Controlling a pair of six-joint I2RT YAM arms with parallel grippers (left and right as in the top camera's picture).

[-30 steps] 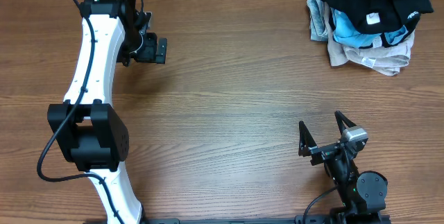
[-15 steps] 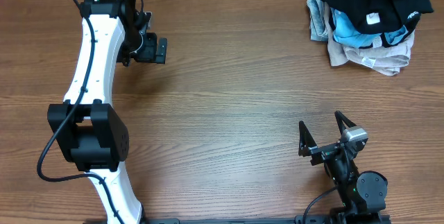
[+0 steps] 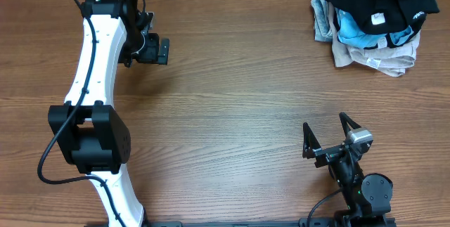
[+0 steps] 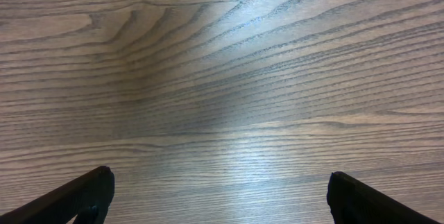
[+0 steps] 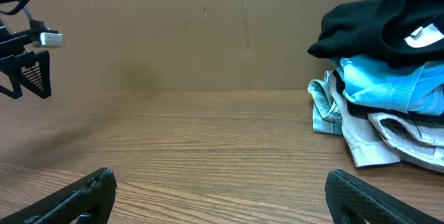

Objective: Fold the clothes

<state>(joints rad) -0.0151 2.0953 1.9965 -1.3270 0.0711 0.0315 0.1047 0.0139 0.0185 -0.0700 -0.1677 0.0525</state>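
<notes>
A pile of clothes (image 3: 373, 20) lies at the table's far right corner: a black garment on top, light blue, grey and beige ones under it. It also shows in the right wrist view (image 5: 388, 92). My left gripper (image 3: 153, 49) is open and empty over bare wood at the far left, well away from the pile; its fingertips (image 4: 83, 193) frame only table. My right gripper (image 3: 328, 134) is open and empty near the front edge, far short of the pile.
The wooden table (image 3: 232, 107) is bare between the arms. A brown cardboard wall (image 5: 173, 30) stands along the far edge. The left arm's white links (image 3: 95, 58) stretch along the left side.
</notes>
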